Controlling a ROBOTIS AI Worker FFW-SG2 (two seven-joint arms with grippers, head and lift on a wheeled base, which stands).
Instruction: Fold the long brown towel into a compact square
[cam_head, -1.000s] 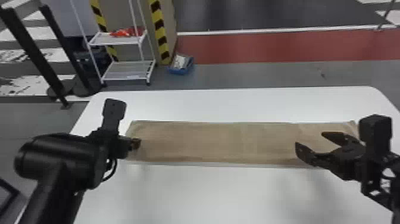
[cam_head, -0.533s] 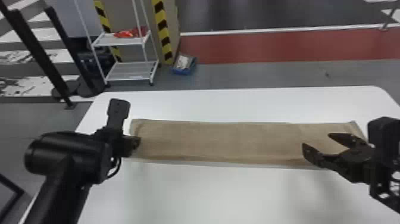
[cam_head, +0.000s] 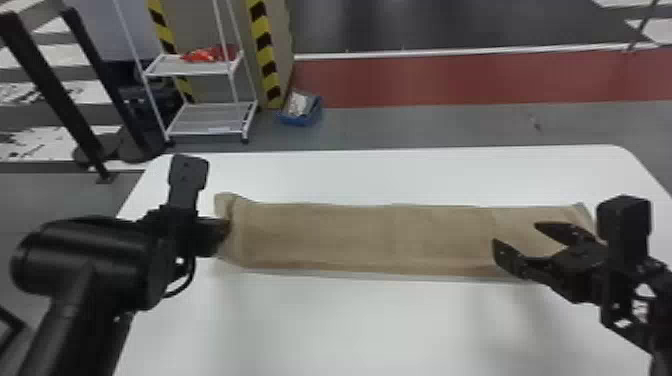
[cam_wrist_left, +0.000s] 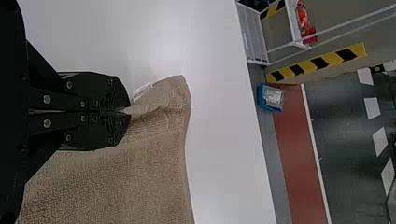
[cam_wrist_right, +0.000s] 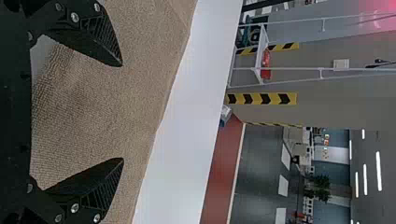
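Observation:
The brown towel (cam_head: 370, 235) lies as a long strip across the white table, its left end slightly raised. My left gripper (cam_head: 225, 231) is at that end; in the left wrist view the left gripper (cam_wrist_left: 128, 112) is shut on a pinched edge of the towel (cam_wrist_left: 135, 182), with a white tag beside the pinch. Over the strip's right part, my right gripper (cam_head: 515, 237) stands open. In the right wrist view the fingers of the right gripper (cam_wrist_right: 122, 112) are wide apart above the towel (cam_wrist_right: 140, 70), with nothing between them.
The white table (cam_head: 350, 325) extends in front of and behind the towel. Beyond its far edge stand a white shelf rack (cam_head: 210, 120), a blue bin (cam_head: 301, 110) and black posts (cam_head: 55, 90) on the left.
The towel's left end has lifted and drawn up around my left gripper. The head view has shifted a little; my right gripper remains open over the right part.

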